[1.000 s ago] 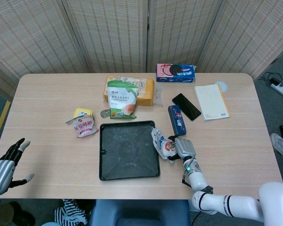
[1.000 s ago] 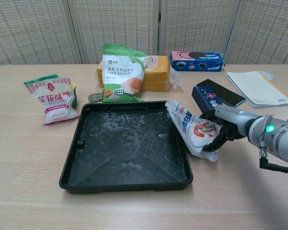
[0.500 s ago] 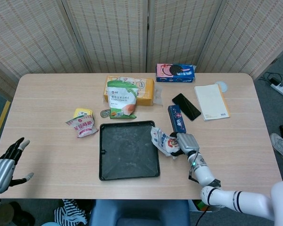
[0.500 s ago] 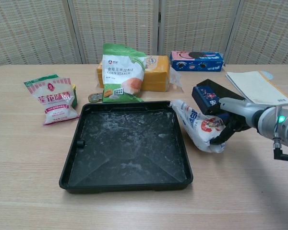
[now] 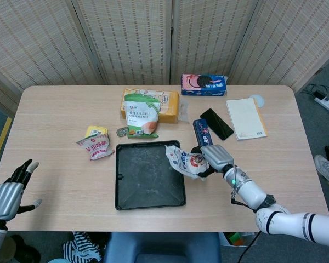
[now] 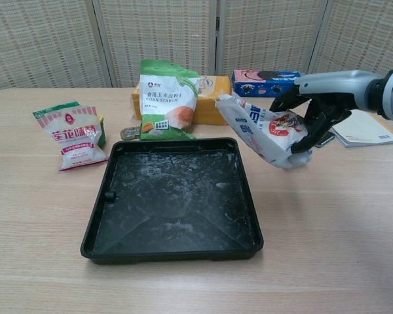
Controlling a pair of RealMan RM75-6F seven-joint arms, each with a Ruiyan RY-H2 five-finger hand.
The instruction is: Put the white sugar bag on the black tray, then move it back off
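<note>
Right hand point(image 6: 312, 116) grips crinkled white plastic sugar bag with red-blue print point(image 6: 265, 128), lifted clear of light wooden table point(image 6: 327, 216); bag hangs beside hand's inner side, its free end over far-right corner of shallow black rectangular tray point(image 6: 105, 226) below, likely mid-carry toward tray floor; bag not touching tray; fingers point(image 6: 318, 125) wrap bag's far end, hiding it; dark blue box behind hand mostly blocked in chest view; left hand point(image 5: 11, 189) idle at table's edge, holding nothing, fingers spread, arm cut off by frame.
</note>
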